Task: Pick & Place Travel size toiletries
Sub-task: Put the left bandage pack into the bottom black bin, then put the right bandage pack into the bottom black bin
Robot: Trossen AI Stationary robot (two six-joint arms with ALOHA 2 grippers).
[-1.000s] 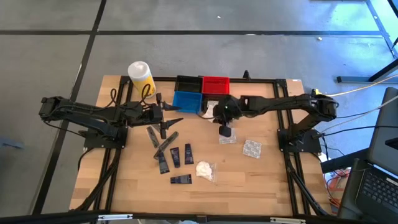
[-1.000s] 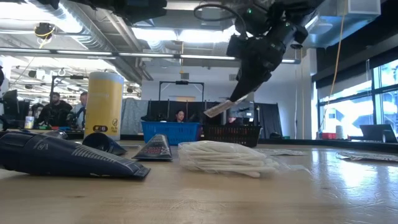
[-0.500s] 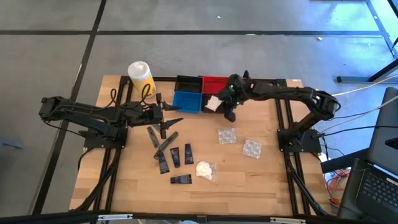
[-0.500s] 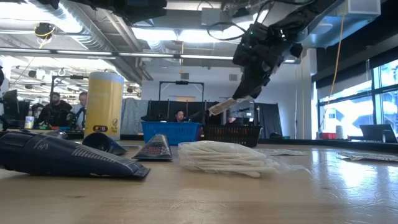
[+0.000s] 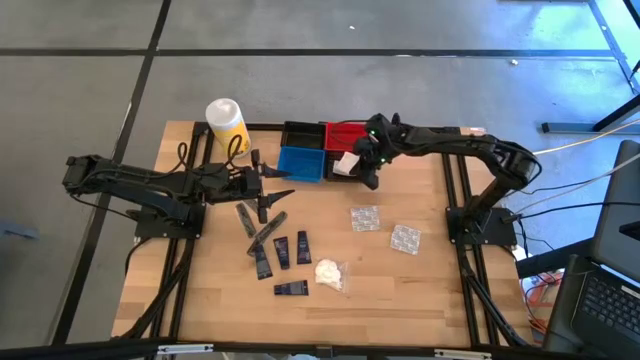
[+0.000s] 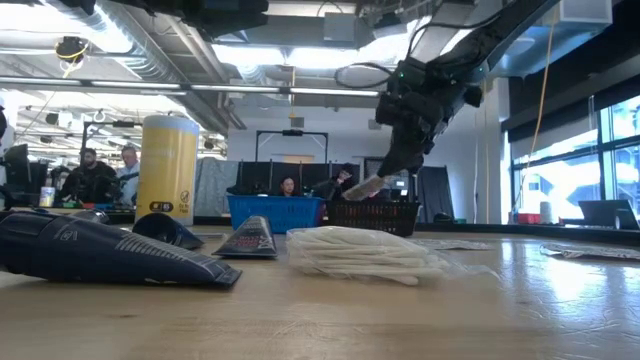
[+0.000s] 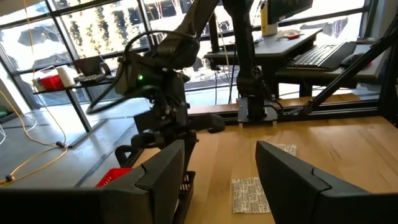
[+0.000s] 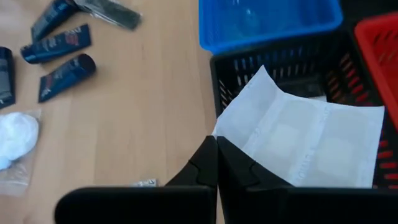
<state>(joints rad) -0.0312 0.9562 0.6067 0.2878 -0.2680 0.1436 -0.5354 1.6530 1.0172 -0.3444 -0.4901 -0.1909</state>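
Observation:
My right gripper (image 5: 360, 168) is shut on a flat white packet (image 8: 305, 143) and hangs over the small black bin (image 8: 249, 62) between the blue bin (image 5: 300, 163) and the red bin (image 5: 346, 135). Several dark tubes (image 5: 283, 250), a white wad in clear wrap (image 5: 330, 272) and two clear packets (image 5: 365, 218) lie flat on the wooden table. My left gripper (image 5: 272, 190) stands open and level at the table's left, near the blue bin, with nothing between its fingers (image 7: 161, 180). My right gripper pinches the white packet by one edge (image 8: 229, 138) between its two shut fingertips. The fingers slant down from the table's right side. The packet sticks out flat beyond the fingertips, tilted and lifted clear above the black bin, as the low view shows (image 6: 362, 187).
A tall yellow container with a white top (image 5: 227, 125) stands at the far left corner. A second black bin (image 5: 300, 133) sits behind the blue one. Bare wood lies along the near edge and at the right. People show in the room behind the table.
My right gripper has carried the white packet from above the table's middle toward the far edge, to over the bins, sinking a little and rolling as it went. It has stayed shut on the packet.

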